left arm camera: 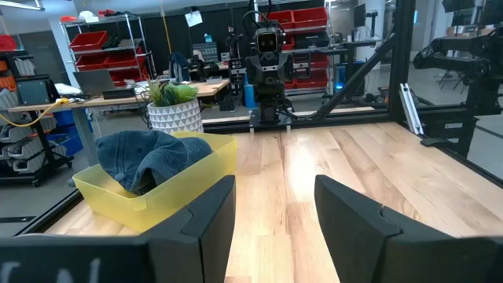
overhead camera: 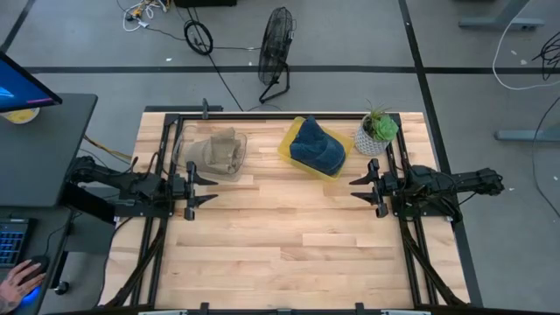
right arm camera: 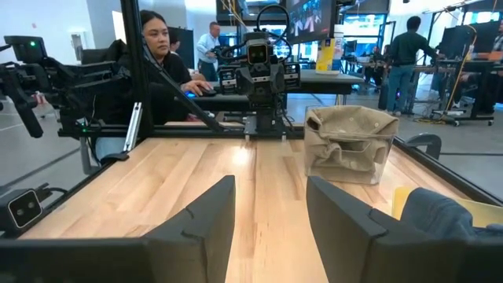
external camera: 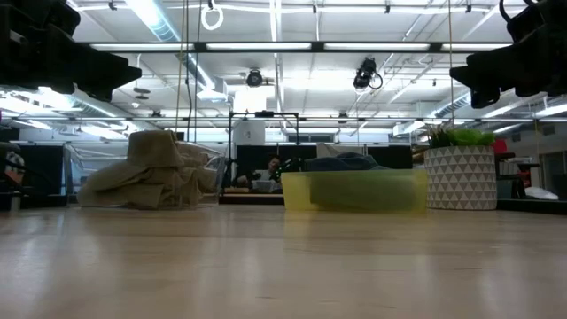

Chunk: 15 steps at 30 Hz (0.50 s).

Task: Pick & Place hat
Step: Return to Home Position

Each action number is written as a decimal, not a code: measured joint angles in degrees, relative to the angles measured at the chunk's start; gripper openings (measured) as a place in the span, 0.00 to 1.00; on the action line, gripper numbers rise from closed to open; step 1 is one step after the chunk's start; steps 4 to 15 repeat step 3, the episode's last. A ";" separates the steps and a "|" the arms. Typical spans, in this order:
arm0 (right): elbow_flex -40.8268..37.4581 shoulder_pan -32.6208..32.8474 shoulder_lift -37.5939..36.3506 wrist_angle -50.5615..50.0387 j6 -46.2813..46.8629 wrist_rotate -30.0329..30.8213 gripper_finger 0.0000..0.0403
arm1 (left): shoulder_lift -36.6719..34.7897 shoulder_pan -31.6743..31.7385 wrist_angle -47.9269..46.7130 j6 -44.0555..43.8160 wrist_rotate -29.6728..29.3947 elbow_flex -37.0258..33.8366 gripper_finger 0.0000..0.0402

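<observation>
Left gripper (overhead camera: pixel 208 189) at the left edge of the surface (overhead camera: pixel 289 254), pointing inward, fingers spread, nothing between them. Right gripper (overhead camera: pixel 357 188) opposite, at the right edge, facing the left one, fingers likewise spread and empty. Both raised clear of the wood (in the low view, only dark shapes at the upper corners). Well apart from each other, bare planks between.

Brown cap (overhead camera: pixel 216 150) crumpled inside the transparent bin (overhead camera: pixel 181 156), toward the far left of the surface, just beyond the left gripper. Blue cap (overhead camera: pixel 317 147) heaped in the yellow bin (overhead camera: pixel 291 140), rising above the rim, near the far middle, the bin set at an angle to the edges. One blue cap or two in that heap: cannot tell. Bins apart, a strip of wood between them. Pot (overhead camera: pixel 368 143), white and patterned, with a green plant (overhead camera: pixel 381 122), just beside the yellow bin at the far right corner.

Off the surface: a fan (overhead camera: pixel 277 44) on the floor beyond the far edge, a dark desk (overhead camera: pixel 44 140) to the left, a hand (overhead camera: pixel 17 280) on a mouse below it. In the right wrist view, a seated person (right arm camera: pixel 161 47) behind the left arm's frame, others standing farther back in the room.
</observation>
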 joint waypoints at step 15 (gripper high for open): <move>0.01 0.01 0.00 0.00 0.00 0.00 0.40 | 0.00 0.00 0.00 0.00 0.00 0.01 0.44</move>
